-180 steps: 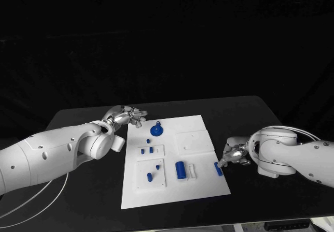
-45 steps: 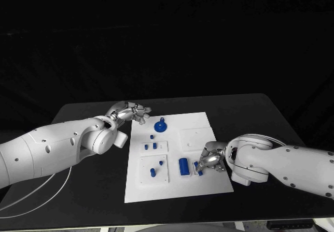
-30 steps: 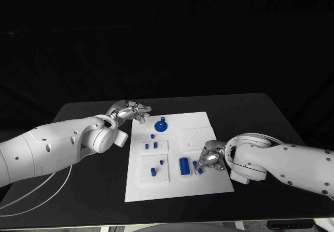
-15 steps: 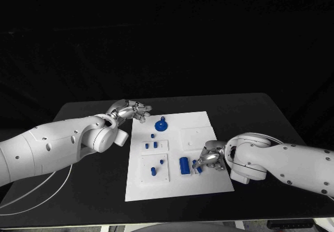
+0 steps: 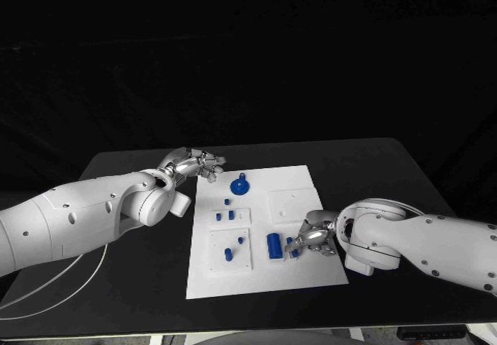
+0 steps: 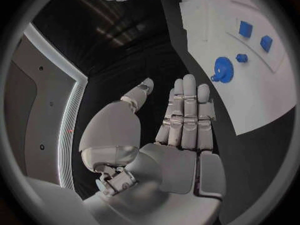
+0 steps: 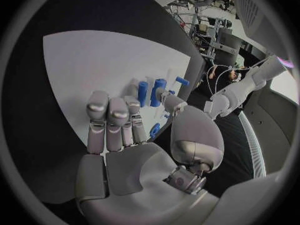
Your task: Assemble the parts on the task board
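Note:
The white task board (image 5: 261, 277) lies mid-table with several blue parts on it: a round toothed part (image 5: 238, 188), small pegs (image 5: 224, 215) and a taller block (image 5: 273, 245). My right hand (image 5: 312, 239) hovers low over the board's right part, beside the block. A small blue peg (image 5: 294, 252) sits in a white holder beside the block, not pinched by the hand. My left hand (image 5: 192, 164) floats off the board's far left corner, fingers apart and holding nothing. The left wrist view shows the toothed part (image 6: 222, 67) beyond its straight fingers (image 6: 187, 110).
The black table (image 5: 383, 172) runs bare round the board on all sides. Raised white sub-plates (image 5: 290, 205) stand on the board. In the right wrist view, two blue cylinders (image 7: 150, 92) and a short peg (image 7: 181, 80) stand ahead of the right hand.
Over six seconds my right hand moved from the board's right edge inward to the taller block, the small blue peg moving with it. In the last second both hands stay almost still.

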